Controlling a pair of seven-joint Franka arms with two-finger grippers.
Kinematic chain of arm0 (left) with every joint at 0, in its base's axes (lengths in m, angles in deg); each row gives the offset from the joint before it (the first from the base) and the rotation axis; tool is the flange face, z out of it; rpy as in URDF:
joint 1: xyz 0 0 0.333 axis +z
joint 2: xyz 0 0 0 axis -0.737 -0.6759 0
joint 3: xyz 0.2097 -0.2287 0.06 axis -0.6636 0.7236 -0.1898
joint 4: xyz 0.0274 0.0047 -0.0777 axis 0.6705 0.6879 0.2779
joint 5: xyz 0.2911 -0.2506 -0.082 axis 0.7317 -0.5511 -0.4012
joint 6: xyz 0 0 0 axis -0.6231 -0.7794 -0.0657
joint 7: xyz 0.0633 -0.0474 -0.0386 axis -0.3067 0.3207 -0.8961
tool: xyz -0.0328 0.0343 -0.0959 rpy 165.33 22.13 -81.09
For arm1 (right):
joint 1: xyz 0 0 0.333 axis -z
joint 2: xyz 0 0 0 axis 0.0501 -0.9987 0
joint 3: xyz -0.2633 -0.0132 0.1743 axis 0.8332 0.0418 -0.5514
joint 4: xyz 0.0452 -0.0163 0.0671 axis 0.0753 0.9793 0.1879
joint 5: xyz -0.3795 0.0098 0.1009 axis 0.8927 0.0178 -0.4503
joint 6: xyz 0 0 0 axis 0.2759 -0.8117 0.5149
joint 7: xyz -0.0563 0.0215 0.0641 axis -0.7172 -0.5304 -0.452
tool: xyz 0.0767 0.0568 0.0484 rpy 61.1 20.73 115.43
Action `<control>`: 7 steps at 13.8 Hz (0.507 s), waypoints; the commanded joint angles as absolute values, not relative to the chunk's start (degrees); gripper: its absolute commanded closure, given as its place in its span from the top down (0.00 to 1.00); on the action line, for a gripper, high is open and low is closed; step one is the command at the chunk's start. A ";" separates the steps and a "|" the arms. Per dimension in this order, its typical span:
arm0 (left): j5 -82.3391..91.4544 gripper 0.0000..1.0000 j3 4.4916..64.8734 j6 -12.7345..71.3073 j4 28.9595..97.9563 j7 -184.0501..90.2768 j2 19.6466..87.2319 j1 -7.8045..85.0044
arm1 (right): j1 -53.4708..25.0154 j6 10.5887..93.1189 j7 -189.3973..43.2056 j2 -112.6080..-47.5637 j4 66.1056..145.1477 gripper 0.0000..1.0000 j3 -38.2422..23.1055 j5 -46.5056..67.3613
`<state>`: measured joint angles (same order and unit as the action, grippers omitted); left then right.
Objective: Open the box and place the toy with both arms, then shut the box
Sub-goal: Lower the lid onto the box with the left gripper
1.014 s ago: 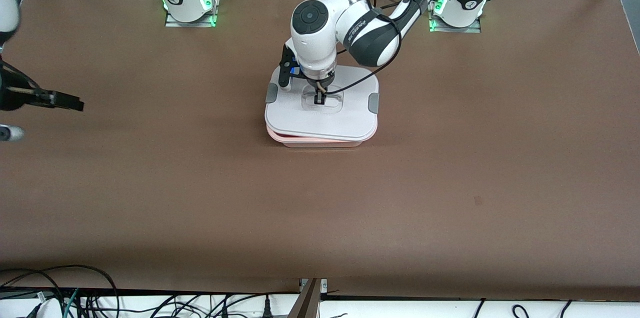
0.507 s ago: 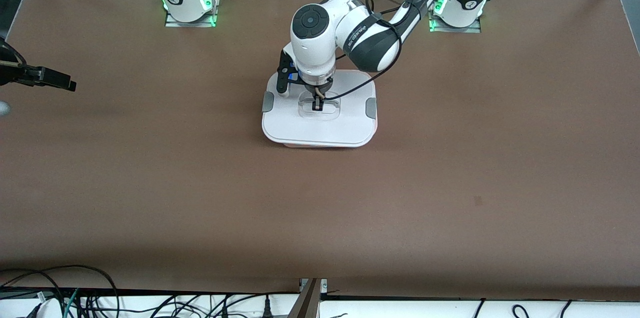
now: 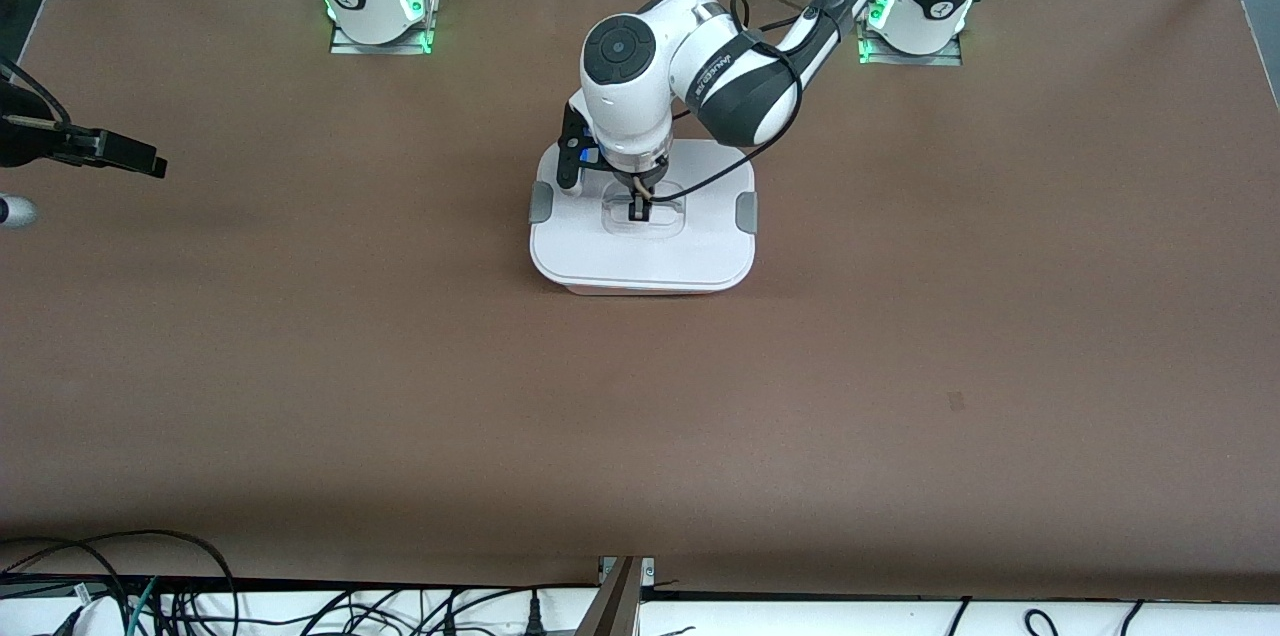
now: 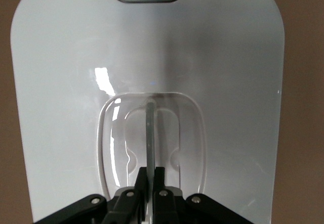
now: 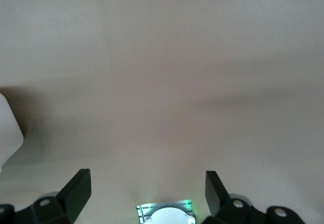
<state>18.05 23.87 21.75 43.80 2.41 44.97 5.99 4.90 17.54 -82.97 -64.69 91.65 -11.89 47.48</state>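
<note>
While its fingers (image 5: 78,188) stand wide apart around nothing, the right gripper (image 3: 120,153) hangs over bare table (image 3: 300,336) at nine o'clock in the front view, well apart from the box (image 3: 640,288). At centre, just toward twelve o'clock, the box carries its white lid (image 3: 700,251) flat on top. Over the lid, the left gripper (image 3: 637,207) is clamped on the clear centre handle (image 4: 150,133).

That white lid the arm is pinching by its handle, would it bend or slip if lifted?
The lid looks like flat, moulded plastic, so probably stiff and light. Its surface shines in the left wrist view, so likely slippery, though the left gripper is shut on the thin handle rib, which should hold. Lifted by that single central rib, it may tilt.
</note>
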 commanded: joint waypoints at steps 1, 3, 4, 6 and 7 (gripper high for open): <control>20.23 0.00 23.65 19.17 43.90 1.40 45.31 5.46 | 5.07 17.71 -79.64 -63.48 93.26 1.00 -11.87 46.48; 20.14 0.00 23.65 19.44 43.81 1.14 45.05 5.11 | 5.24 17.36 -78.92 -64.35 92.30 1.00 -11.61 46.48; 20.14 0.00 23.65 19.44 43.81 1.14 45.13 5.11 | 5.24 17.36 -78.66 -64.79 92.21 1.00 -11.44 46.40; 20.14 0.77 23.74 19.35 43.73 1.22 45.31 4.94 | 5.07 17.36 -78.74 -64.88 92.21 1.00 -11.44 46.48; 20.14 1.00 23.91 19.18 43.73 1.40 45.57 5.20 | 5.07 17.36 -78.74 -64.88 92.21 1.00 -11.44 46.40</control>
